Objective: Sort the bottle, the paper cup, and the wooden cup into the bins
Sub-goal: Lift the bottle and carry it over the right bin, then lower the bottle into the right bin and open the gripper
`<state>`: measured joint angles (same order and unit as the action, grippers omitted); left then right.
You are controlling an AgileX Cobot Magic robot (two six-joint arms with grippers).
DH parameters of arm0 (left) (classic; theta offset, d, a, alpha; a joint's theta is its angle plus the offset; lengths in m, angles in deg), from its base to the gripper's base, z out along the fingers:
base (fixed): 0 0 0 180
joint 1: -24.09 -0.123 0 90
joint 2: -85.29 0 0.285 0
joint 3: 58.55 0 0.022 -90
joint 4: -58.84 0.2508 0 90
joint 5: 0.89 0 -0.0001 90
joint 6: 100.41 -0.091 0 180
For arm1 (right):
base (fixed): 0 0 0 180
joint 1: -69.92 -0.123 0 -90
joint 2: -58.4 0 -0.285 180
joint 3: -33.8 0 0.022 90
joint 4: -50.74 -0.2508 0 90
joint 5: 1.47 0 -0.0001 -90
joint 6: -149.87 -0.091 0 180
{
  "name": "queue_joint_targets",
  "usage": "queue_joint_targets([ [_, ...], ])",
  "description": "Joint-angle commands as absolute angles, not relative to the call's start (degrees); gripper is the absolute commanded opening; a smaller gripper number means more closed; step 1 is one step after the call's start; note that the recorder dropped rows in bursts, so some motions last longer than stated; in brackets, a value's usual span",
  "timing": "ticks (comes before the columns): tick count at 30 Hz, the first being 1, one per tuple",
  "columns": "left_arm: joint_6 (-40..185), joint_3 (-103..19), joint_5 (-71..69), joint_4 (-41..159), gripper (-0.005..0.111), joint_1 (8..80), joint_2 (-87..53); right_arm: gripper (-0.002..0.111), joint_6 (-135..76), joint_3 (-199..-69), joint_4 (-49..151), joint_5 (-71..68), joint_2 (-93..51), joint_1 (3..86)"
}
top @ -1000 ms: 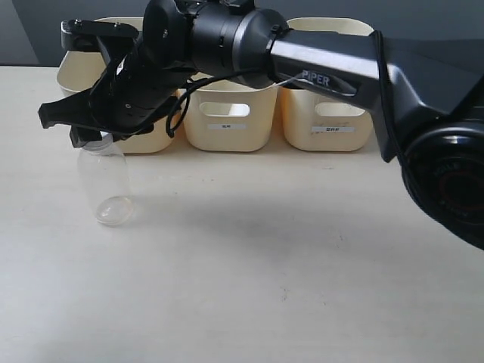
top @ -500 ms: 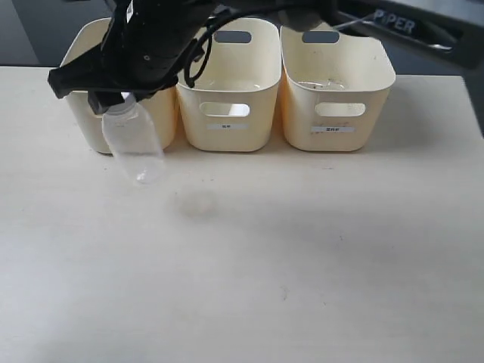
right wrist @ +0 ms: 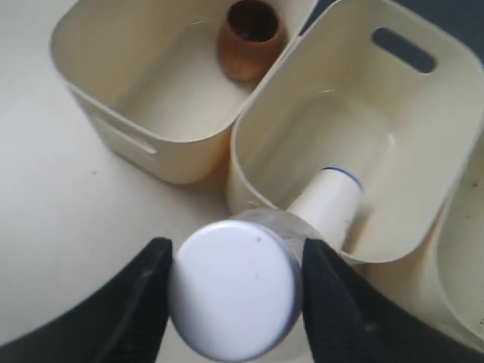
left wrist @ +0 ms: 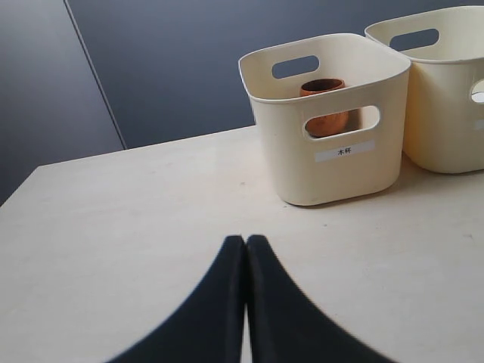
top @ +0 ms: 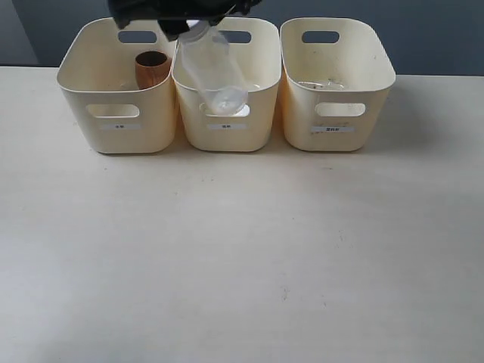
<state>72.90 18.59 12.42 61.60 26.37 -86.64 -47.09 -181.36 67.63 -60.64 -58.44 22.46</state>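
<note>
**Bottle held over the middle bin**

The right end effector (right wrist: 234, 291) grips the bottle (top: 213, 68) by its white cap (right wrist: 234, 300), one dark finger (right wrist: 144, 302) pressed on each side of the neck. In the exterior view the bottle hangs tilted at 12 o'clock, its clear body in front of the middle bin (top: 227, 136) and its base toward that bin's front handle cut-out. In the right wrist view, a white cylinder with a blue rim (right wrist: 329, 204) lies inside the middle bin below the cap; I cannot tell for sure what it is.

The wooden cup (top: 152, 68) stands upright in the left bin (top: 113, 136), at about 11 o'clock. The right bin (top: 336, 132) sits at 1 o'clock, just beside the middle one.

The left end effector (left wrist: 246, 302) hangs over the bare worktop (top: 242, 265), its two fingers pressed together and holding nothing.
</note>
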Motion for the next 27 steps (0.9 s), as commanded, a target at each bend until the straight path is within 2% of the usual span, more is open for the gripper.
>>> queue_joint_targets([
  [1,73.01,18.67,12.37,61.32,0.000,26.56,-86.92,0.000,-51.92,-181.30,75.74,-61.35,-55.64,22.57],
  [8,73.01,18.67,12.37,61.32,0.000,26.56,-86.92,-0.001,-59.24,-181.30,88.17,-64.70,-54.26,23.21],
  [16,73.01,18.67,12.37,61.32,0.000,26.56,-86.92,-0.001,-63.06,-181.30,86.46,-64.90,-53.70,31.87],
  [27,73.01,18.67,12.37,61.32,0.000,26.56,-86.92,-0.001,-65.31,-181.10,88.04,-57.23,-58.99,37.93],
])
